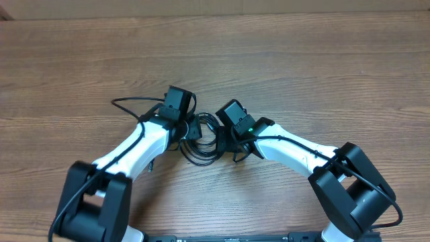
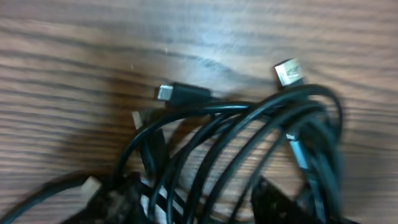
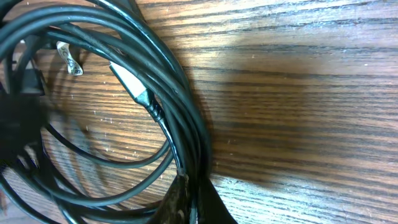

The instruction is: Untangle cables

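Note:
The cables [image 1: 201, 146] lie as one tangled bunch of thin black loops on the wooden table, between my two grippers. My left gripper [image 1: 191, 128] is at the bunch's left side. In the left wrist view its fingers [image 2: 106, 200] stand apart low in the frame, with several strands [image 2: 249, 134] running through the gap of the left gripper [image 2: 193, 210]. Two plug ends [image 2: 183, 94] [image 2: 289, 71] lie beyond. My right gripper [image 1: 226, 138] is at the bunch's right side. In the right wrist view the right gripper [image 3: 194, 202] is fully shut next to a bundle of cables [image 3: 186, 134].
The wooden table [image 1: 302, 74] stretches out on all sides of the tangle. A silver-tipped plug [image 3: 134, 84] and a small connector [image 3: 68, 59] lie inside the loops. The left arm's own wire [image 1: 127, 101] arcs out to the left.

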Tool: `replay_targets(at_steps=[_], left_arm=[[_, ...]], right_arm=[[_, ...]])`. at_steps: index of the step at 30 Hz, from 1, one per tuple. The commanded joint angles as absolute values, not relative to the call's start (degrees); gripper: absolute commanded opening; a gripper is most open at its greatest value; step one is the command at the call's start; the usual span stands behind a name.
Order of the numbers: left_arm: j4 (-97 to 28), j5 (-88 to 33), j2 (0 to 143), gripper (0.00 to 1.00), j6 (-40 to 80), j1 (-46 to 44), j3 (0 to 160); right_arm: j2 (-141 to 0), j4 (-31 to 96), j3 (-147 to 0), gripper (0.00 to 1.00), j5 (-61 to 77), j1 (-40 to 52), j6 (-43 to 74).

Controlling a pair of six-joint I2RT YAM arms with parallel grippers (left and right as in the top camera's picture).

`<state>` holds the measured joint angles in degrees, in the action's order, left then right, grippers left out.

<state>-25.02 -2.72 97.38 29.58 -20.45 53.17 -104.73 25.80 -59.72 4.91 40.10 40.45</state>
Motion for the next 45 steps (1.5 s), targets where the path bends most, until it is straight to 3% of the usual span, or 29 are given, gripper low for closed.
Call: replay_targets(at_steps=[1,2,3,7,16,21,35,38,45], left_arm=[[-24.8,-2.6,100.7,0.38,27.4,-20.8,52.5],[-24.7,-2.3,102.1,0.21,27.4,-20.7,52.5],[-24.4,-2.4,102.8,0.16,27.4,-20.6,52.5],[-23.4,-2.5,103.5,0.12,27.4,-20.6,52.5],[-20.9,-2.4,103.5,0.15,27.4,-20.6,52.5],[-21.1,-2.4,103.5,0.14,27.0,-20.6,52.5],[-21.5,-2.3,103.5,0.14,27.0,-20.6,52.5],[-21.6,-1.0,103.5,0.09,27.0,-20.6,52.5],[-21.1,-0.5,103.5,0.12,27.0,-20.6,52.5]], right_arm=[[-102.8,25.8,-59.7,0.04,4.1,39.7,40.3],[-102.8,25.8,-59.7,0.04,4.1,39.7,40.3],[-102.8,25.8,-59.7,0.04,4.1,39.7,40.3],[-102.8,25.7,-59.7,0.15,4.1,39.7,40.3],[-102.9,24.9,-59.7,0.21,3.9,39.7,40.3],[-102.9,24.0,-59.6,0.14,0.9,39.7,40.3],[-104.0,22.5,-59.6,0.13,-1.7,39.7,40.7],[-104.1,22.8,-59.6,0.08,-1.2,39.7,40.8],[-104.1,23.9,-59.2,0.04,-1.0,39.9,43.3]])
